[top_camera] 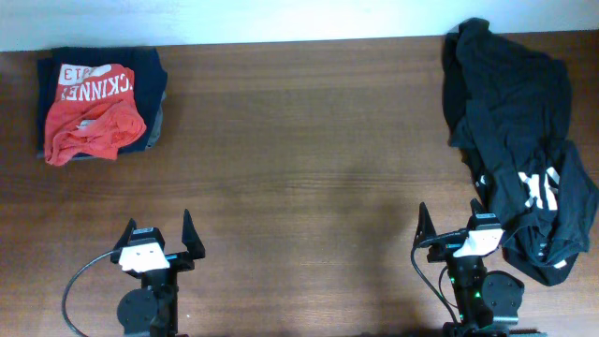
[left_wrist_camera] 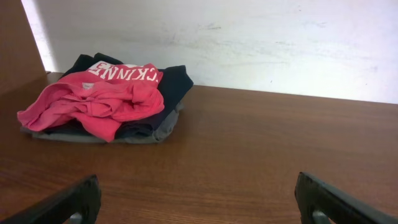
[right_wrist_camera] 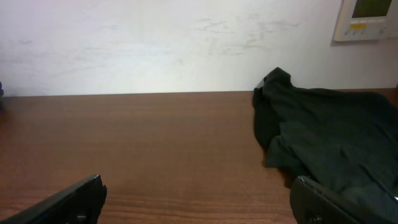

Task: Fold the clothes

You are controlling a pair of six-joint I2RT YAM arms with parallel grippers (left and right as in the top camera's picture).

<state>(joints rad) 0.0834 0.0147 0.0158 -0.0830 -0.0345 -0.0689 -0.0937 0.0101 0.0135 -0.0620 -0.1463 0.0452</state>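
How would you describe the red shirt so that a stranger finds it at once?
Look at the wooden table, far left corner by the white wall. A stack of folded dark clothes lies there, with the red shirt crumpled on top. It alone is red, with white lettering.

A: The table (top_camera: 299, 178) is brown wood with a dark streaky grain. The wall (right_wrist_camera: 155, 43) is white and scuffed grey.
B: At upper left, the red shirt (top_camera: 94, 122) bears white block letters. It lies on a navy stack (top_camera: 145, 65) with a grey layer beneath.
A: At right, the clothes (top_camera: 510, 103) are black, with white lettering low down.
B: The wall panel (right_wrist_camera: 370, 18) is off-white with a yellow strip.
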